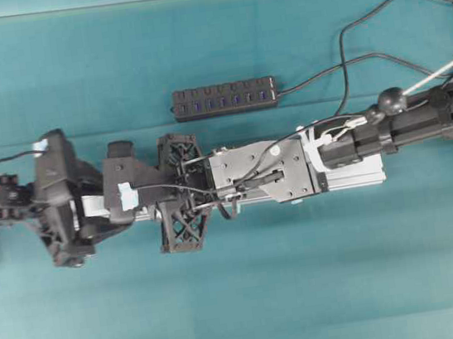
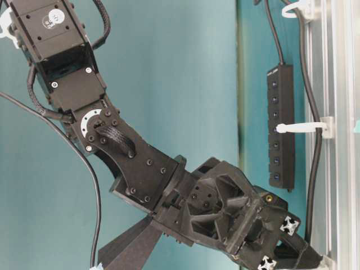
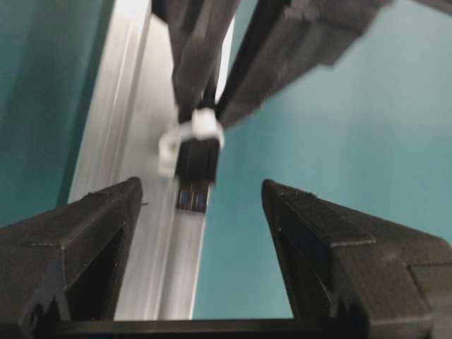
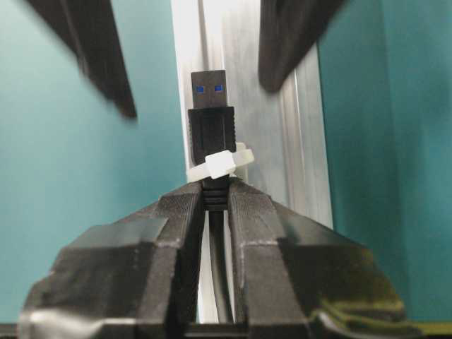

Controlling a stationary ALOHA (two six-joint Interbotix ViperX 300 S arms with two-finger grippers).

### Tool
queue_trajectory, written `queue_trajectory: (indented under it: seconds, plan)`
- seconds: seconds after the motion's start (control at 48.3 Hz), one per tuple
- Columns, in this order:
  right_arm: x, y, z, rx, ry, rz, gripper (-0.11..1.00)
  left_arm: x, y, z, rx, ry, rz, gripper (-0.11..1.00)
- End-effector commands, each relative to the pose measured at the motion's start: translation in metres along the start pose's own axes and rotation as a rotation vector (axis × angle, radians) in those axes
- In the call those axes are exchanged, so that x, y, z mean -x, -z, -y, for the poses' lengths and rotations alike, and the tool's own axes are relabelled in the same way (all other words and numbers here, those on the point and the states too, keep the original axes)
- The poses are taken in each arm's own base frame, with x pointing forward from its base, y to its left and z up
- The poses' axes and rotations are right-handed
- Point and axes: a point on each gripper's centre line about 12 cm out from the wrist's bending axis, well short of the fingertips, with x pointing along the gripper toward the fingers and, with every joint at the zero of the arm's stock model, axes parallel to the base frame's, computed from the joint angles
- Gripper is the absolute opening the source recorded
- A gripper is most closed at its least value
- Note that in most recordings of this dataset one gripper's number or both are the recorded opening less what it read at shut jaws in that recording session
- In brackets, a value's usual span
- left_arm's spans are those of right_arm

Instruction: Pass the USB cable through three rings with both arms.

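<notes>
The USB cable's black plug (image 4: 210, 116) pokes through a white ring (image 4: 220, 164) on the silver rail (image 4: 296, 141), metal tip forward. My right gripper (image 4: 216, 192) is shut on the cord just behind that ring. My left gripper (image 3: 201, 208) is open and faces the plug (image 3: 193, 169) and ring (image 3: 195, 131) head-on, a short gap away, with nothing between its fingers (image 3: 92, 226). Overhead, the left gripper (image 1: 183, 192) and right gripper (image 1: 217, 189) meet over the rail. Two more rings (image 2: 301, 128) (image 2: 294, 10) carry the cable (image 2: 316, 163) along the rail.
A black multi-port hub (image 1: 224, 98) with blue sockets lies behind the rail on the teal cloth (image 1: 244, 301); its cord runs off right. The USB cable (image 1: 345, 70) loops loosely at the back right. The right arm (image 2: 112, 146) fills the table-level view.
</notes>
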Motion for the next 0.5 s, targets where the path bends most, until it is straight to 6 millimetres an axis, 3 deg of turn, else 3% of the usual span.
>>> queue_trajectory:
  seconds: [0.0,0.248,0.476]
  plan:
    - [0.0063,-0.0066,-0.0049,0.002,-0.009,0.024,-0.07,-0.0051,-0.0061,0.0017,-0.004,0.005,0.013,0.74]
    - [0.0061,-0.0064,-0.0058,0.001,-0.01,0.026,-0.07,-0.007,0.0009,-0.0001,-0.003,-0.001,-0.008,0.65]
    - [0.0058,-0.0064,-0.0074,0.005,-0.012,0.026,-0.07,-0.0081,-0.0065,0.002,-0.004,0.012,0.044,0.46]
